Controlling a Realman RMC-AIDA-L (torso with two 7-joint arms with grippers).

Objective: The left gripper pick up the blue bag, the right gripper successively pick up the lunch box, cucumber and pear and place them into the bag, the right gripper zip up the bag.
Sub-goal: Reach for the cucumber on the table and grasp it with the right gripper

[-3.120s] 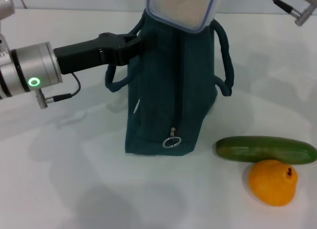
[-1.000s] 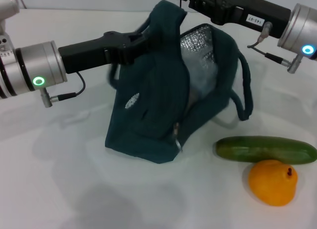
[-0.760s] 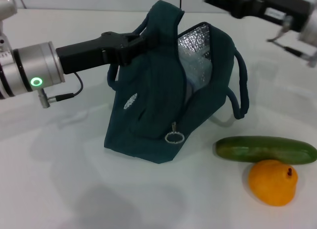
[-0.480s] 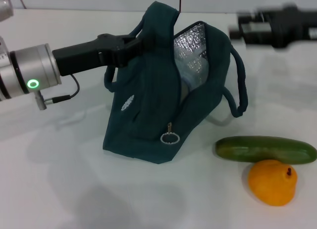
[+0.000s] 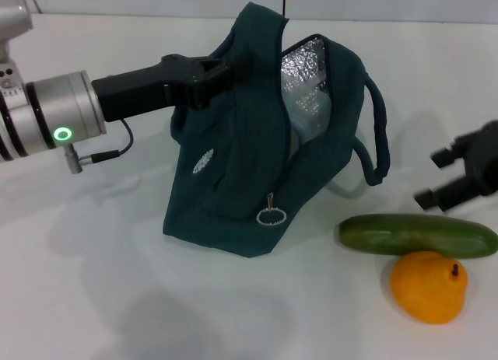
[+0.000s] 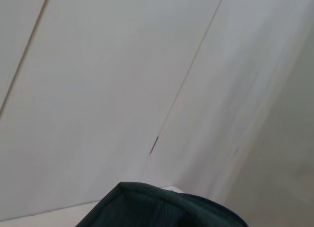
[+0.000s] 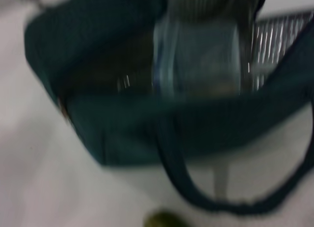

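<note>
The blue bag (image 5: pixel 233 166) leans on the white table with its mouth open and silver lining showing. My left gripper (image 5: pixel 212 71) is shut on the bag's upper rim and holds it up. The lunch box (image 5: pixel 307 119) sits inside the bag, and the right wrist view shows it as the lunch box (image 7: pixel 196 60) within the bag (image 7: pixel 122 129). The cucumber (image 5: pixel 416 234) lies to the right of the bag, with the pear (image 5: pixel 428 286) touching its near side. My right gripper (image 5: pixel 437 177) hangs open just above the cucumber's right half, holding nothing.
The zipper's ring pull (image 5: pixel 270 216) hangs at the bag's near end. A loose bag handle (image 5: pixel 377 134) droops toward the cucumber. The left wrist view shows only the bag's rim (image 6: pixel 157 207) against a pale wall.
The lunch box went from above the bag into it, and the bag tipped open. The right gripper left the bag's top and swung down right, ending over the cucumber.
</note>
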